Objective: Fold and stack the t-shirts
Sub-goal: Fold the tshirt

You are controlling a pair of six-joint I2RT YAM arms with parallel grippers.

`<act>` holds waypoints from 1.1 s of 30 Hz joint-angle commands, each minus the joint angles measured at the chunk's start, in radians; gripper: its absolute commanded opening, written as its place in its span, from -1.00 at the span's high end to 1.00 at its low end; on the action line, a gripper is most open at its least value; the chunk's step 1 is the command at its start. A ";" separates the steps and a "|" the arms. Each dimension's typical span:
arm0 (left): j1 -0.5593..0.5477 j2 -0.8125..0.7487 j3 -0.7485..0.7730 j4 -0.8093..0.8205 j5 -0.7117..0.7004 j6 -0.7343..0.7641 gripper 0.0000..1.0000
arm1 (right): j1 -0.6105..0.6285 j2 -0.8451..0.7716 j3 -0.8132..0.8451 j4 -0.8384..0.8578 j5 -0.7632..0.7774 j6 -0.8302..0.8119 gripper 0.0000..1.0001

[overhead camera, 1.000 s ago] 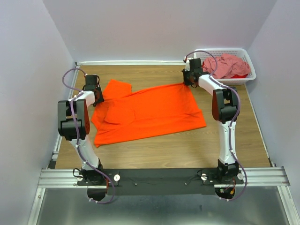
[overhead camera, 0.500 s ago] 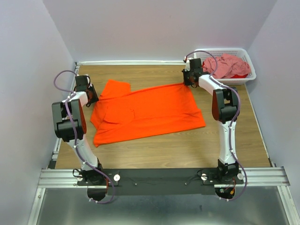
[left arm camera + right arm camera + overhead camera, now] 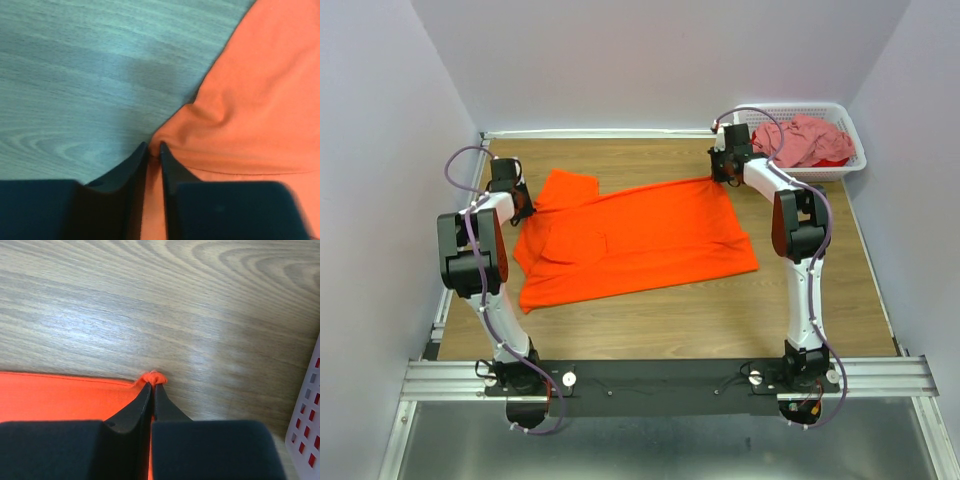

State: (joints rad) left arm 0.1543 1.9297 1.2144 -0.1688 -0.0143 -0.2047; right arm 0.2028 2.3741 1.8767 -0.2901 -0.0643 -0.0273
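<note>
The large orange t-shirt point(image 3: 640, 240) lies spread across the wooden table, rumpled along its left side. My left gripper point(image 3: 523, 208) sits at the shirt's far left edge. In the left wrist view that gripper point(image 3: 154, 147) has its jaws drawn together on a fold of the orange cloth point(image 3: 260, 100). My right gripper point(image 3: 720, 175) holds the shirt's far right corner. In the right wrist view it point(image 3: 152, 382) is shut, with a nub of orange cloth point(image 3: 65, 395) poking past the tips. A dusty pink t-shirt point(image 3: 810, 140) lies bunched in the basket.
The white lattice basket point(image 3: 800, 104) stands at the table's back right corner, just right of my right gripper, and its wall point(image 3: 307, 405) shows at the right of the right wrist view. Walls enclose the table on the left, back and right.
My left arm swung out to the left, then came back in to the shirt's left edge, and its jaws narrowed onto the cloth. The right arm has not moved.
</note>
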 commanded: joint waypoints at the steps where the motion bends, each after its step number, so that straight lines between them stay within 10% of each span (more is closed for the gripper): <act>1: -0.004 0.043 0.011 -0.066 -0.038 0.016 0.87 | -0.006 0.063 0.007 -0.103 0.003 0.001 0.86; 33: -0.004 -0.090 0.114 -0.129 0.008 -0.001 1.00 | -0.040 -0.167 -0.047 -0.104 -0.074 0.168 0.99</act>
State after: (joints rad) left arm 0.1482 1.8889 1.3430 -0.2810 -0.0082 -0.1928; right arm 0.1699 2.2951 1.8553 -0.3733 -0.1085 0.1154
